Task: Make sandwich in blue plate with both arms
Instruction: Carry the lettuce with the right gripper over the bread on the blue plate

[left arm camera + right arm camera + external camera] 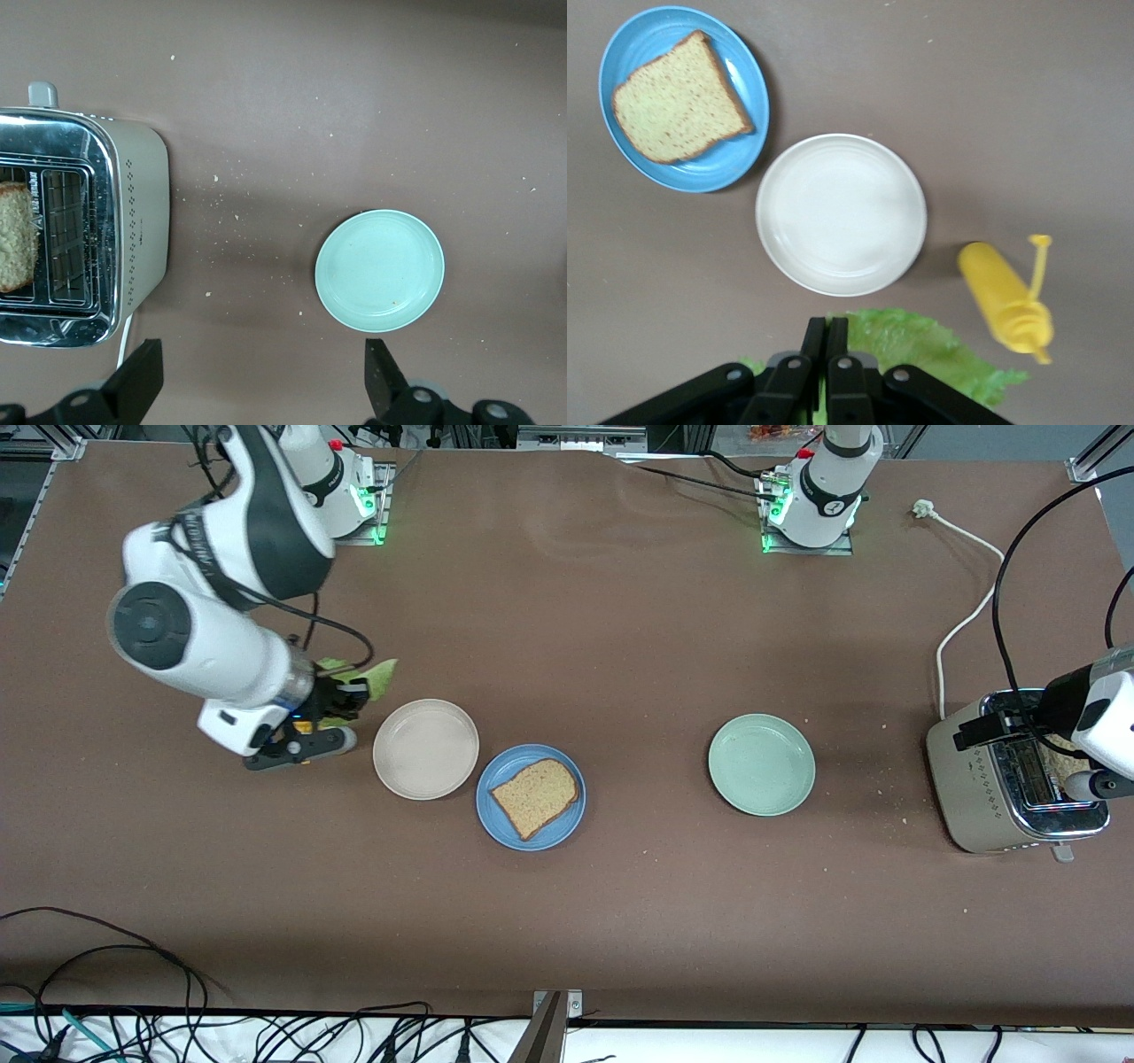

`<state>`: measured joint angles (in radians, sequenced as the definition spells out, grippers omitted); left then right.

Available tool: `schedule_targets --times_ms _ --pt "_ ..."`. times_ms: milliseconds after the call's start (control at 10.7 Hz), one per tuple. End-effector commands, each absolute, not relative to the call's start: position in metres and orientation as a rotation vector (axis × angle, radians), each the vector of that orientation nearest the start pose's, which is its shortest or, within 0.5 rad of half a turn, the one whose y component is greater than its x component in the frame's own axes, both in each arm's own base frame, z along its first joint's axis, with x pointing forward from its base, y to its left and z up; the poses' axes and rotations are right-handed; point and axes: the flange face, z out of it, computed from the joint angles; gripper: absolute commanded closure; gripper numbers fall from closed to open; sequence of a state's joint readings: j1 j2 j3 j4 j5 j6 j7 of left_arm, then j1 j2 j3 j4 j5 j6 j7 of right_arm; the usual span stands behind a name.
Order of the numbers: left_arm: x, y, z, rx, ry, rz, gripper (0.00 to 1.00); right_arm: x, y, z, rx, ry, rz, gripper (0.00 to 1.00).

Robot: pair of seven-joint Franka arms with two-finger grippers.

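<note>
Between the blue plate (530, 797) and the mint-green plate (761, 764) runs a wide bare stretch of table (620, 629), open to a claw from either end. The cream plate (426, 748) sits near the blue plate's rim toward the right arm's end, and the yellow bottle (1005, 299) and lettuce leaf (921, 350) crowd that side. The toaster (1010, 779) and its white cord (961, 615) block the left arm's end.

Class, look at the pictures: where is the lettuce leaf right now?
The lettuce is pinched in the right gripper's shut jaws, up over the table toward the right arm's end, beside the cream plate and a yellow bottle.
</note>
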<state>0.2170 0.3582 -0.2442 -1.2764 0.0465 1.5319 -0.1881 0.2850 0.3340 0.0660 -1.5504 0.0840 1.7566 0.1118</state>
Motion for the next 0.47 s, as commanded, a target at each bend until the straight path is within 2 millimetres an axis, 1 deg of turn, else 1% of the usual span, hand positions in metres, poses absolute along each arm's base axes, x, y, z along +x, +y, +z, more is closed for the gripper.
schedule_targets --times_ms 0,94,187,374 --pt "0.648 0.018 0.552 -3.136 -0.23 0.132 0.01 0.61 0.319 0.426 -3.089 -0.118 0.23 1.0" --pt "0.648 0.018 0.552 -3.136 -0.23 0.132 0.01 0.607 0.345 0.413 -3.1 -0.06 0.24 1.0" --pt "0.648 0.018 0.552 -3.136 -0.23 0.132 0.01 0.606 0.362 0.4 -3.104 -0.036 0.227 1.0" --pt "0.648 0.018 0.552 -3.136 -0.232 0.132 0.01 0.608 0.387 0.373 -3.099 0.04 0.18 1.0"
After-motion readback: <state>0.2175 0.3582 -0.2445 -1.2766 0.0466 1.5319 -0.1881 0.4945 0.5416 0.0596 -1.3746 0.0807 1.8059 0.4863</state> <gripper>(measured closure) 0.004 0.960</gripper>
